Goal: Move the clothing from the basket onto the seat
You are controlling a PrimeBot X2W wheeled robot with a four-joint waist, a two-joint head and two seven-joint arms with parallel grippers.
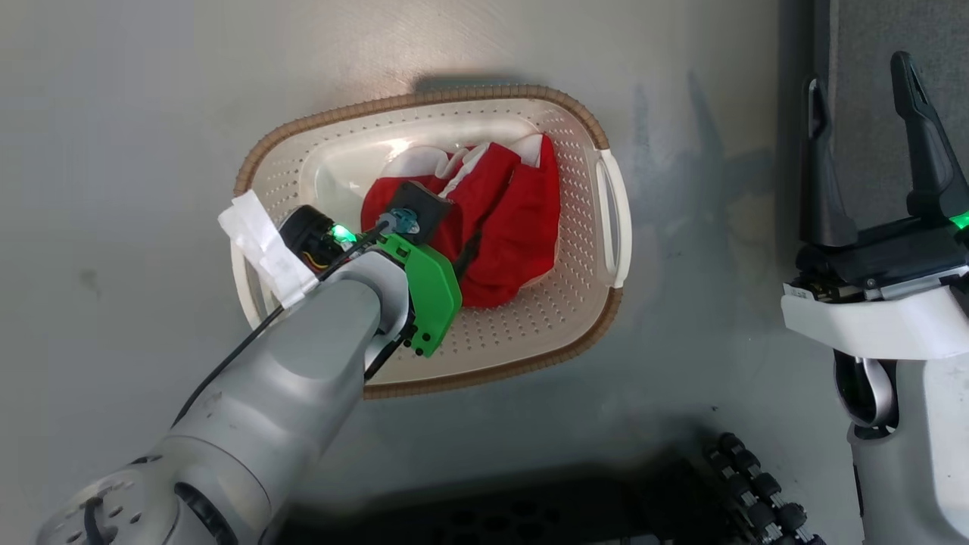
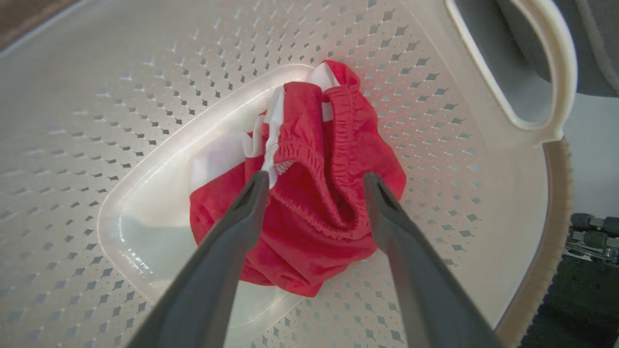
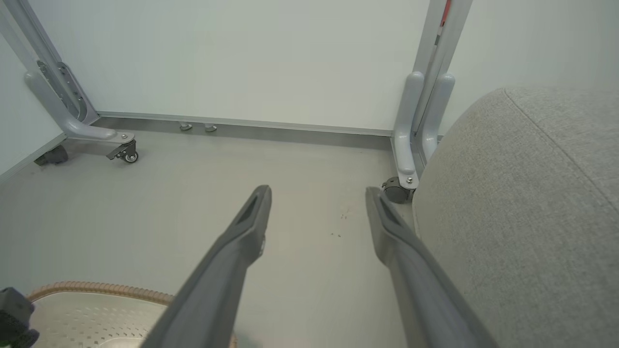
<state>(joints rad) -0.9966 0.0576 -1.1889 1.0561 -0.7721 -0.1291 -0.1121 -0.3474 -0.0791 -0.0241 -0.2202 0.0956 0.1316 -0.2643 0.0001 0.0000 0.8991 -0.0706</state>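
The cream perforated basket (image 1: 484,97) with its brown rim stands on the grey floor in the head view. A crumpled bundle of red clothing (image 1: 515,227) with white trim lies on its floor. My left arm reaches down into the basket. In the left wrist view my left gripper (image 2: 314,181) is open, its two fingers standing on either side of the clothing (image 2: 314,232) and close over its elastic hem. My right gripper (image 1: 859,72) hangs open and holds nothing, off to the basket's right, in front of the grey fabric seat (image 1: 863,151). The seat (image 3: 522,217) is beside the right gripper (image 3: 316,191).
A white basket handle (image 2: 556,72) is near the clothing. Grey metal frame legs on castors (image 3: 406,159) stand by a white wall panel past the seat. My dark base with rollers (image 1: 757,484) lies below the basket. Bare floor (image 1: 113,151) surrounds the basket (image 3: 96,309).
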